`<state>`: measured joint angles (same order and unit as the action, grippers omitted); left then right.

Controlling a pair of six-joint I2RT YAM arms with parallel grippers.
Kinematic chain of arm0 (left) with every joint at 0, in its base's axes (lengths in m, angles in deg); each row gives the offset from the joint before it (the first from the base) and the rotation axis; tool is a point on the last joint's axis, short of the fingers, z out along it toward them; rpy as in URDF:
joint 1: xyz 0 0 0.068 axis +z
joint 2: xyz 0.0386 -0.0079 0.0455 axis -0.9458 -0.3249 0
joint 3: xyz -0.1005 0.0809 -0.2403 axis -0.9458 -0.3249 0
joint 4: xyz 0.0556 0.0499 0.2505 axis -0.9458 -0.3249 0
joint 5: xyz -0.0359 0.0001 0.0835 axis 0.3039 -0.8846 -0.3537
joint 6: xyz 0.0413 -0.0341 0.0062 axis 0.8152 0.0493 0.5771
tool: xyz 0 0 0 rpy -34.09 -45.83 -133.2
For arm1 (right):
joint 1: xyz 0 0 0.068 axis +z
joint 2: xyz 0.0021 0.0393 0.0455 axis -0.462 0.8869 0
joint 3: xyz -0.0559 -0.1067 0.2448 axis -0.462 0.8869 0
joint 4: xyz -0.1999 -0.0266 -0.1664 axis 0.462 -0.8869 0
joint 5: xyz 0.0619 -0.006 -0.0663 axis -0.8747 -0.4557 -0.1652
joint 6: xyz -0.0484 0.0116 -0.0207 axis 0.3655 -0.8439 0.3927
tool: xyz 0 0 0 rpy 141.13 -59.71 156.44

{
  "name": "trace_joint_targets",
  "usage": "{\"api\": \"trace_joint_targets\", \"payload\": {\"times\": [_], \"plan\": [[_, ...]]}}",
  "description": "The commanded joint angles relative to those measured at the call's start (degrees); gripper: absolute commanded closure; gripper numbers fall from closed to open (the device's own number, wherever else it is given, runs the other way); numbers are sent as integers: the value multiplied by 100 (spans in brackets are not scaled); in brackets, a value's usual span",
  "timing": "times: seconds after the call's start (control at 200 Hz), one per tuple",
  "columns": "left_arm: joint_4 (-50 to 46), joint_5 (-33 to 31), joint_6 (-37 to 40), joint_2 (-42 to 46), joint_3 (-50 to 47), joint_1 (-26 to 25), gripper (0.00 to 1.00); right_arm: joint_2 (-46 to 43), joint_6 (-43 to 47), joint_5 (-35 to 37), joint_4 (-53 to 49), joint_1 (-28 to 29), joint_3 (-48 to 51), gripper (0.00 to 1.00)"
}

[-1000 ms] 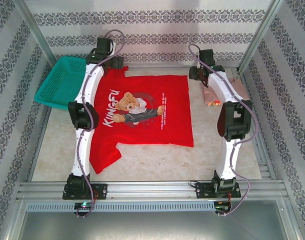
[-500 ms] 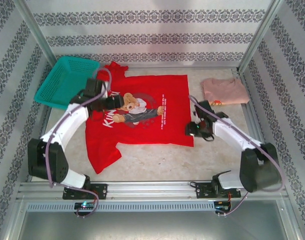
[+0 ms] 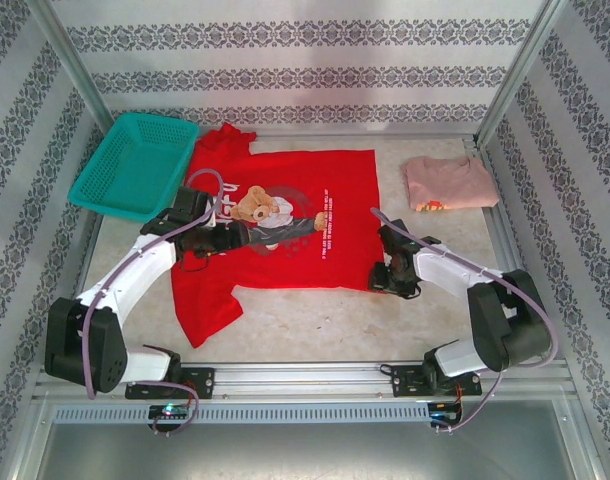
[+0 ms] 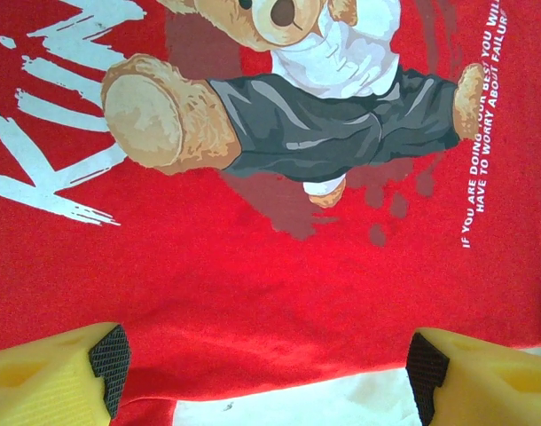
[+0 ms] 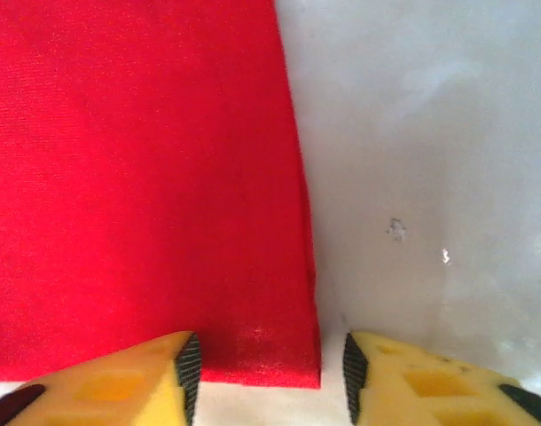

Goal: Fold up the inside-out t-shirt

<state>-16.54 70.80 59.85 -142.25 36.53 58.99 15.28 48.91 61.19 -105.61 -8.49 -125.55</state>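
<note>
One bright red cloth t-shirt point(image 3: 295, 265) lies spread flat across the middle of the pale marbled tabletop point(image 3: 315, 325). Its printed side faces up and shows a teddy bear picture point(image 4: 288, 115) and white lettering. The shirt's long axis runs left to right. The collar end and both sleeves point toward the tabletop's left edge, one sleeve reaching toward the far-left corner and the other spreading toward the near edge. The straight hem faces the right edge.

Over the left part of the print sits the left gripper point(image 3: 230, 237). Its yellow fingers point(image 4: 53, 373) with black pads stand wide apart, gripping nothing. An edge of the red cloth runs across the gap beneath them, with bare tabletop below that edge.

At the shirt's near-right corner is the right gripper point(image 5: 266, 364), its jaws parted to a moderate width. The hem corner lies in the gap, and I cannot tell whether the pads touch it.

A teal plastic mesh basket point(image 3: 135, 165) sits at the far-left corner, just beside the far sleeve. A folded pale pink shirt point(image 3: 450, 182) lies near the far-right corner, well apart from the red one.
</note>
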Motion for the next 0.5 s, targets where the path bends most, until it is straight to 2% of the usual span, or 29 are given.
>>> {"api": "trace_joint_targets", "payload": {"times": [0.0,0.13,0.285,0.495], "plan": [[65,29,110,-51,115,-80,17,202,-74,214,130,58,-145,61],[-60,37,121,17,117,-111,17,228,-48,302,111,12,-154,81],[-346,-25,89,112,84,-360,18,182,63,385,1,-176,-295,100],[-767,-342,-246,535,-275,-954,18,-52,465,423,-178,-988,-483,100]]}}
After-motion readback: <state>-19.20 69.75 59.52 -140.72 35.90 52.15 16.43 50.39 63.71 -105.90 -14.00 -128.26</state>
